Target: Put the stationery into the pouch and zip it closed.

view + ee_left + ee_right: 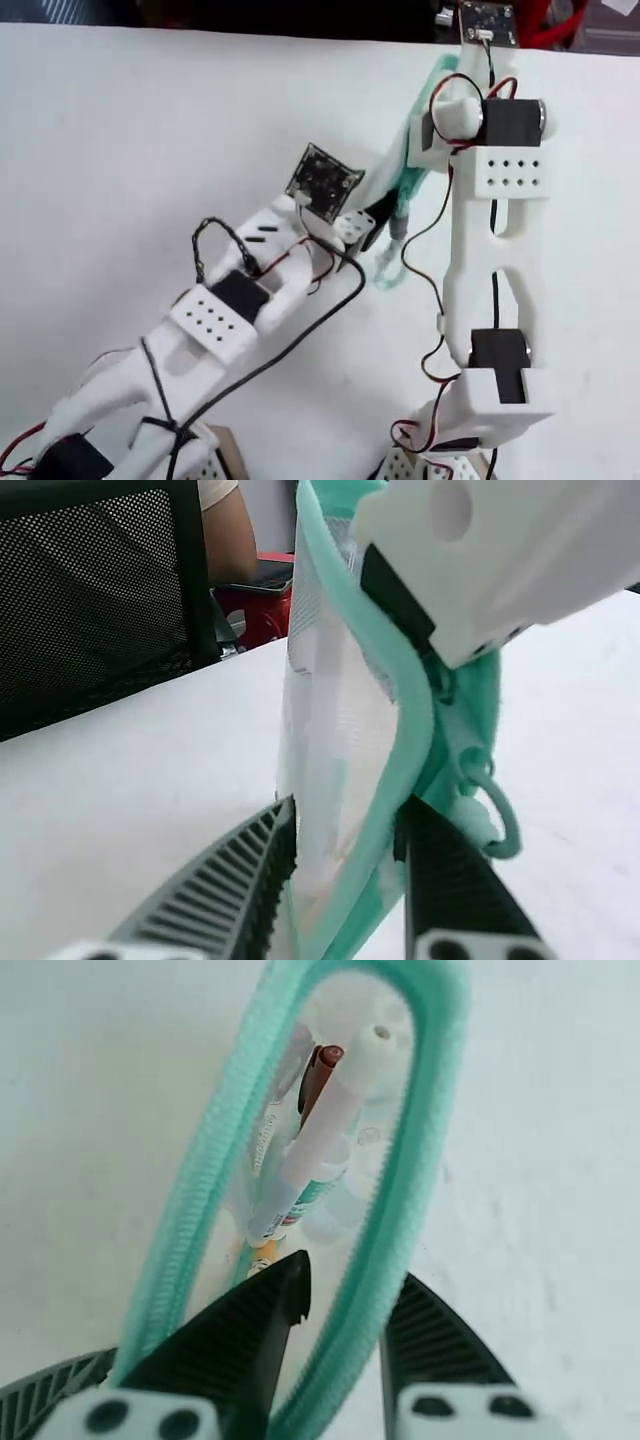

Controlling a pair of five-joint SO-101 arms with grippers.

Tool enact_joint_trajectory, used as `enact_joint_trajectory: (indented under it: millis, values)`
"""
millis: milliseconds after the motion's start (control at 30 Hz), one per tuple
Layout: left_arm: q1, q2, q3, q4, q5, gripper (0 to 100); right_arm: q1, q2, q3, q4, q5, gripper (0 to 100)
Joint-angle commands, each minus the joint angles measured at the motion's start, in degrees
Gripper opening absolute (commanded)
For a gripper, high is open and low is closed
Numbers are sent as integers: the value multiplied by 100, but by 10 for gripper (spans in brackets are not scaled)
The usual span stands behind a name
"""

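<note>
The mint mesh pouch (412, 178) hangs tilted between both arms above the white table. My left gripper (366, 228) is shut on the pouch's lower side; in the left wrist view its fingers (255, 865) pinch the mesh and mint edge of the pouch (335, 710), with the zipper pull ring (497, 818) dangling beside them. My right gripper (431, 112) holds the top end. In the right wrist view it (345, 1305) is shut on the open zipper rim (425, 1150), one finger inside the mouth. Pens and markers (315, 1145) lie inside the pouch.
My right gripper's camera board (487, 22) is over the table's far edge (300, 36), beside something red. A black mesh chair (90, 600) and a red object (255, 605) stand beyond the table. Bare tabletop (130, 150) spreads to the left.
</note>
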Motion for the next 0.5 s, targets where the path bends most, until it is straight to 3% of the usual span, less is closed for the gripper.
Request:
enact_joint_trajectory:
  millis: [0, 200, 400, 467]
  values:
    - [-75, 215, -255, -62, -35, 173, -154, 4, 44, 75, 26, 98]
    - [611, 259, -88, -114, -44, 172, -136, 13, 44, 75, 26, 98]
    - [646, 224, -97, -158, -97, 173, -119, 13, 44, 75, 35, 98]
    - [673, 224, -149, 132, -510, 173, -119, 13, 44, 75, 44, 98]
